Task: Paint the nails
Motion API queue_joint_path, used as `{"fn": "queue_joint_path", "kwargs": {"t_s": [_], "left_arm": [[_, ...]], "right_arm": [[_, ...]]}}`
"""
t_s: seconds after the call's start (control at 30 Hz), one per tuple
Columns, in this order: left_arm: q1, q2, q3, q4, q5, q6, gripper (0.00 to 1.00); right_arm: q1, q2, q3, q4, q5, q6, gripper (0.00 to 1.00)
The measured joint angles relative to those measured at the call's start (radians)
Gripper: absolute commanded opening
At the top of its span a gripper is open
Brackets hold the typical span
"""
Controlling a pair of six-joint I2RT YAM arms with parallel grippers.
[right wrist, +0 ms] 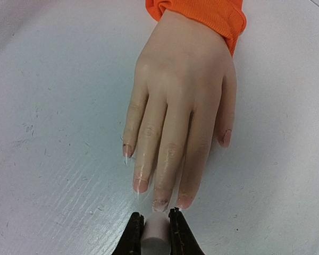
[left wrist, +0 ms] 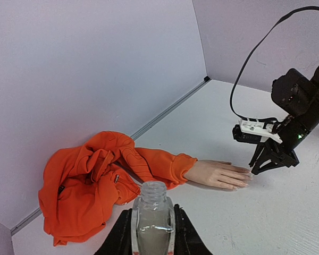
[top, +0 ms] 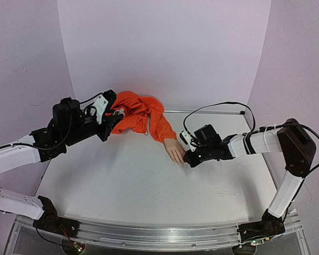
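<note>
Right gripper (right wrist: 155, 220) pinched brush cap (right wrist: 157, 234), left gripper (left wrist: 152, 226) bottle (left wrist: 152, 210).
Overshoot toward twelve o'clock risked smearing mannequin hand (right wrist: 183, 79) beyond nails (right wrist: 160, 204).

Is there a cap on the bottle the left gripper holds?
No, the bottle in the left gripper shows an open, threaded neck.
</note>
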Motion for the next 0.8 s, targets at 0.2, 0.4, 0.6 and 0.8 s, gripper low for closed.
{"fn": "queue_joint_path", "kwargs": {"t_s": [0.2,0.4,0.6,0.8], "left_arm": [[0.000,0.000,0.000,0.000,0.000,0.000,0.00],[0.000,0.000,0.000,0.000,0.000,0.000,0.00],[0.000,0.000,0.000,0.000,0.000,0.000,0.00],[0.000,0.000,0.000,0.000,0.000,0.000,0.00]], "right_arm": [[0.000,0.000,0.000,0.000,-0.005,0.000,0.00],[0.000,0.000,0.000,0.000,-0.004,0.001,0.00],[0.000,0.000,0.000,-0.002,-0.003,0.002,0.00],[0.000,0.002,0.000,-0.009,-0.003,0.004,0.00]]}}
